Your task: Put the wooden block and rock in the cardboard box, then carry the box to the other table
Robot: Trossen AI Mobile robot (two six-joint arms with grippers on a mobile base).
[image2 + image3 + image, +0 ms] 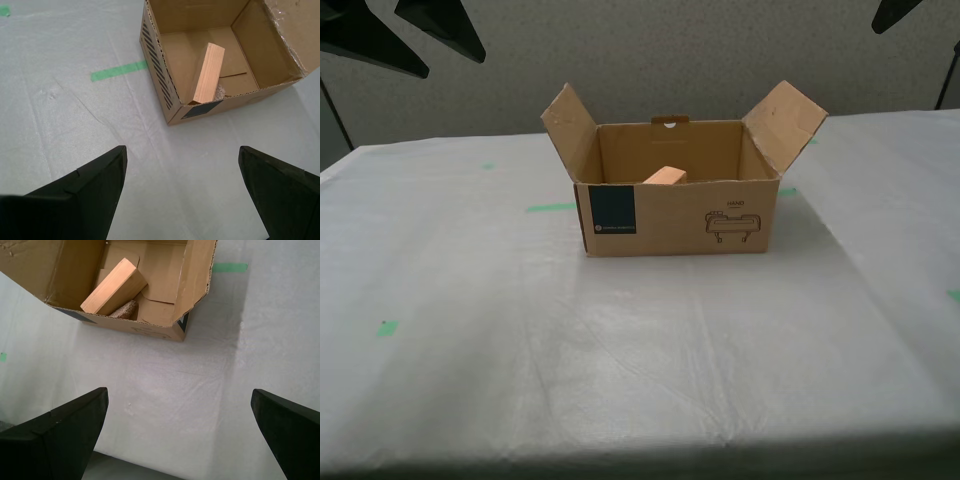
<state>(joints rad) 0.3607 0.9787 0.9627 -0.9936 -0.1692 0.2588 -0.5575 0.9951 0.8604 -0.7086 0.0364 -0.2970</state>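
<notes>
Box (675, 215) standing on the table (620, 350), flaps spread open, blue label and line drawing on the front wall. Green tape marks scattered on the wrinkled sheet, 1 strip (551, 207) just beside the box at the exterior view's left.

Block (666, 176) inside the box, tilted, 1 end propped up; in the exterior view only its top end clear of the front wall. Seen more fully from the second wrist view (208, 73) and the first wrist view (114, 286), leaning with the lower end against the front wall.

Rock (125, 309) inside too, tucked under the raised block, touching it, mostly covered. In the second wrist view only a pale sliver (220, 92) beside the block's lower end. Hidden entirely in the exterior view.

First gripper (180, 412) spread wide, holding nothing, above bare sheet in front of the box, apart from it; fingers cut off by the frame edge. Second gripper (182, 162) likewise wide apart, empty, near the box's corner, not touching. Dark shapes at the exterior view's top corners, cut off; cannot tell which arm is which there.
</notes>
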